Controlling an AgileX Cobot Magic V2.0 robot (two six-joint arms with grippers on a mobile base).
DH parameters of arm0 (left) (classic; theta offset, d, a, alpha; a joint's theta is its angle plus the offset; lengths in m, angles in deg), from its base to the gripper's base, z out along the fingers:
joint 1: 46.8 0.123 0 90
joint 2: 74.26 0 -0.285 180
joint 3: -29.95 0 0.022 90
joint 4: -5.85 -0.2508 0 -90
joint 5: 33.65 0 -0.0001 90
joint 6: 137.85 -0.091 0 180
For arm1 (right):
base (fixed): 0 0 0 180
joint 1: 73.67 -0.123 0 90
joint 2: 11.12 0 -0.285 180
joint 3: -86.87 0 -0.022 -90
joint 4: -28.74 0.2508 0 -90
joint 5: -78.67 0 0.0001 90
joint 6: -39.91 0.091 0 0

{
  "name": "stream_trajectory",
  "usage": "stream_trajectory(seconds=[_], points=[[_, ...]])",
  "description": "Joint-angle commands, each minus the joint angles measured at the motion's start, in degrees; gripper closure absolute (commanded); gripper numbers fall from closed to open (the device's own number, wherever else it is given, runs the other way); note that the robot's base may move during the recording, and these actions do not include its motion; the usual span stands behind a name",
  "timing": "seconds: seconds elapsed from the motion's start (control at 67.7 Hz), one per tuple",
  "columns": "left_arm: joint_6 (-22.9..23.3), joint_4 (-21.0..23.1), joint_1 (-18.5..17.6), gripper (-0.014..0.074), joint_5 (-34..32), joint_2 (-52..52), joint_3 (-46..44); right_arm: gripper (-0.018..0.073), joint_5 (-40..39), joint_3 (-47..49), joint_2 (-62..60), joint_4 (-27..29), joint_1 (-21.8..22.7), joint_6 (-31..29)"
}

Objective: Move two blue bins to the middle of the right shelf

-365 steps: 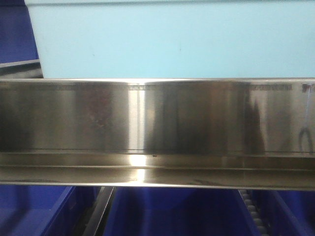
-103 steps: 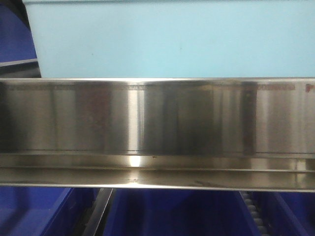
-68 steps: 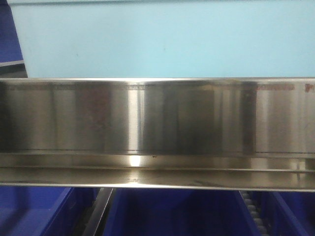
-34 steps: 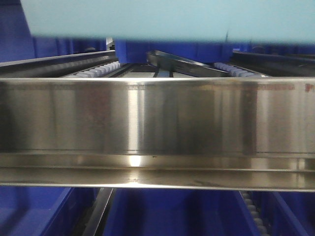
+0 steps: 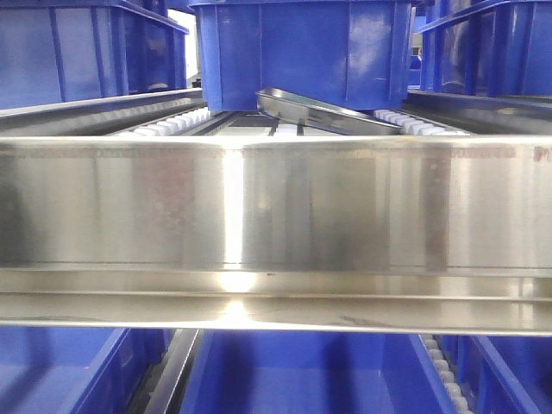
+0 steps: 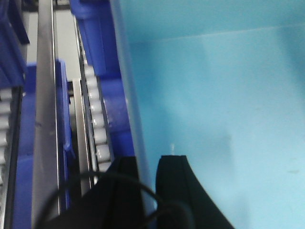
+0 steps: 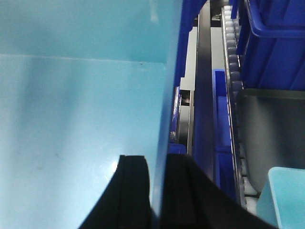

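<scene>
pale blue bin, left tool pinching its wall, right tool pinching another

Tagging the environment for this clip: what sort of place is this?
Probably a warehouse or factory storage area with flow racking: a stainless shelf rail, roller tracks behind it, and rows of dark blue crates. The left gripper and right gripper each grip a pale blue bin by its wall.

No words or numbers could be read. Faint marks were seen along the steel rail, but they were too blurred.
</scene>
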Motion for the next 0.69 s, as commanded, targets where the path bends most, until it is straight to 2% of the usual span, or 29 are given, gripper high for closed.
stream_trajectory(seconds=[0.0, 0.68], points=[[-0.7, 2.6, -0.8, 0.0707, -3.0, 1.1, -1.0, 0.0712, -1.2, 0.6, -0.3, -0.3, 0.0, -0.6], [-0.7, 2.6, -0.8, 0.0707, -3.5, 1.1, -1.0, 0.0712, -1.2, 0.6, -0.2, -0.3, 0.0, -0.6]])
